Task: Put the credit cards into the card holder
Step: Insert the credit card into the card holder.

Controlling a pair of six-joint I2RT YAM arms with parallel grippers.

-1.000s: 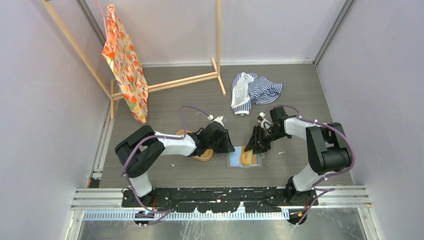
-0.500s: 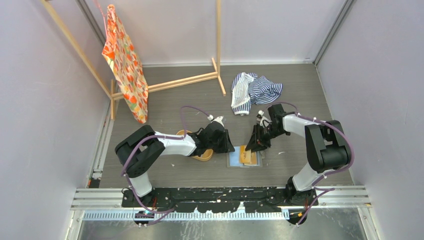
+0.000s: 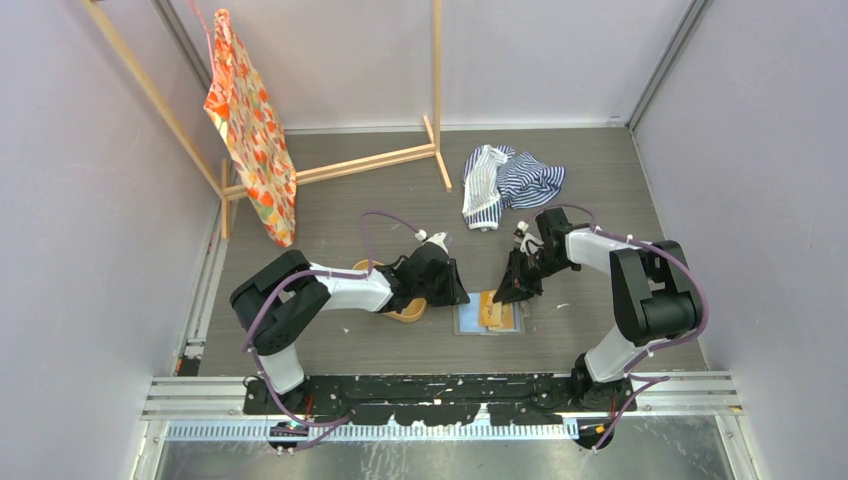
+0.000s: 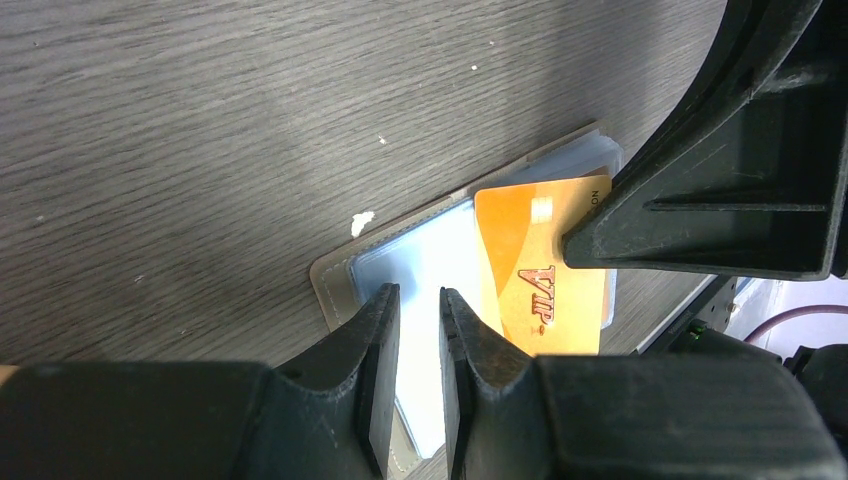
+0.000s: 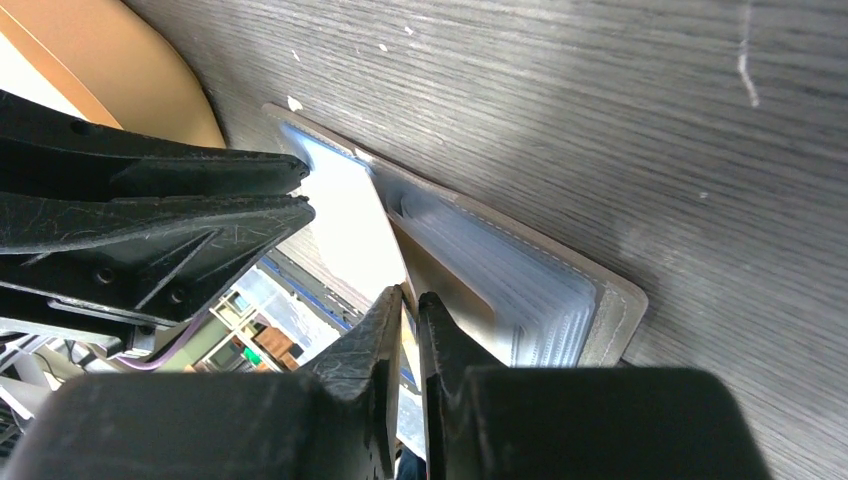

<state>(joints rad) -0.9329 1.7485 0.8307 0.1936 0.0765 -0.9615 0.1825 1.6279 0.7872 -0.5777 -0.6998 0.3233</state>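
Right fingers (image 5: 385, 340) close on orange card (image 4: 540, 270); left wrist shows VIP lettering

The top view is evenly and softly lit from above. The grey desk (image 3: 340, 210) carries no hard shadows, only faint dark patches under the arms. In the left wrist view the wood grain and the print on the orange card (image 4: 530, 270) are sharp, while the left gripper (image 4: 418, 295), close to the lens, is dark and a little soft. In the right wrist view the clear inside of the card holder (image 5: 345, 195) glares white, and the right gripper (image 5: 411, 295) is nearly black.
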